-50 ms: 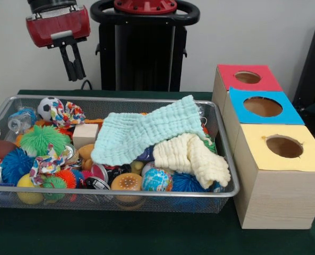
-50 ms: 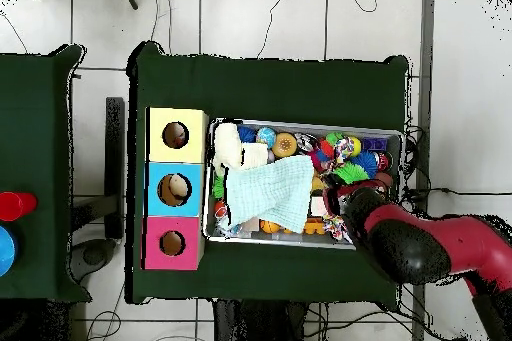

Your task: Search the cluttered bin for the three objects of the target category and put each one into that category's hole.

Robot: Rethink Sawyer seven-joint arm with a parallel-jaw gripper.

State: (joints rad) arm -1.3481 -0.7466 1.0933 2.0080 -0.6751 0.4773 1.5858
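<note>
A wire mesh bin (image 1: 120,192) (image 2: 305,123) holds a jumble of toys. A mint cloth (image 1: 146,130) (image 2: 268,192) and a cream cloth (image 1: 192,156) (image 2: 230,145) cover part of the pile. Around them lie a soccer ball (image 1: 49,106), a green spiky ball (image 1: 40,139), a blue spiky ball (image 1: 15,164), a wooden block (image 1: 85,134), a globe ball (image 1: 157,179) and a burger toy (image 1: 126,183). My gripper (image 1: 76,77) hangs well above the bin's end, away from the boxes. It is shut and holds nothing. What lies under the cloths is hidden.
Three wooden boxes stand in a row beside the bin, each with a round hole on top: red (image 1: 247,77) (image 2: 172,243), blue (image 1: 262,106) (image 2: 174,189) and yellow (image 1: 284,146) (image 2: 176,135). My red arm (image 2: 420,247) reaches over the bin's corner.
</note>
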